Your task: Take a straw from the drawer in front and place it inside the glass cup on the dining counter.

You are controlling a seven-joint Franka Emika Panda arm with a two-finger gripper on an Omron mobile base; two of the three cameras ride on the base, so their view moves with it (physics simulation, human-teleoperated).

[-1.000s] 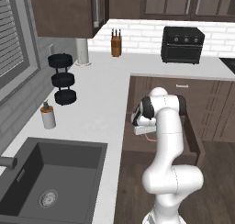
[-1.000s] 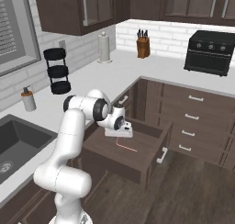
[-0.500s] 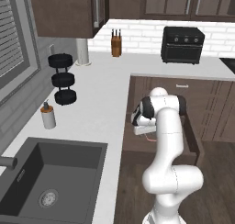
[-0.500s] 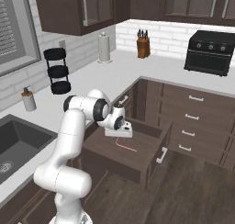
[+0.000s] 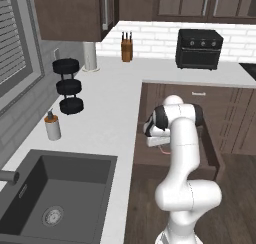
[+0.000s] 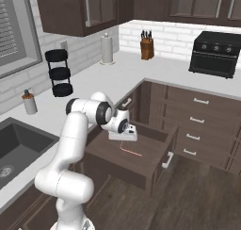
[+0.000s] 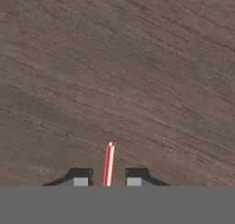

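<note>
The dark brown wood drawer (image 6: pixel 134 167) stands pulled out, its silver bar handle (image 6: pixel 168 160) on the front. A thin pinkish-red straw (image 6: pixel 131 150) lies flat on the drawer floor (image 7: pixel 137 58). My gripper (image 6: pixel 123 140) reaches down into the drawer at the straw's near end. In the hand view the straw (image 7: pixel 109 163) runs up between my two fingertips (image 7: pixel 81 178), with a small gap on each side. The gripper (image 7: pixel 107 182) is open and straddles the straw. From the left base view the gripper (image 5: pixel 159 146) hangs low inside the drawer (image 5: pixel 214 158).
A sink (image 5: pixel 55 198) sits in the white worktop (image 5: pixel 115 103) at the near left, with a soap bottle (image 5: pixel 52 126) and a black tiered rack (image 5: pixel 68 85) behind it. A toaster oven (image 5: pixel 199 49), knife block (image 5: pixel 127 47) and paper towel roll (image 5: pixel 90 56) line the back wall.
</note>
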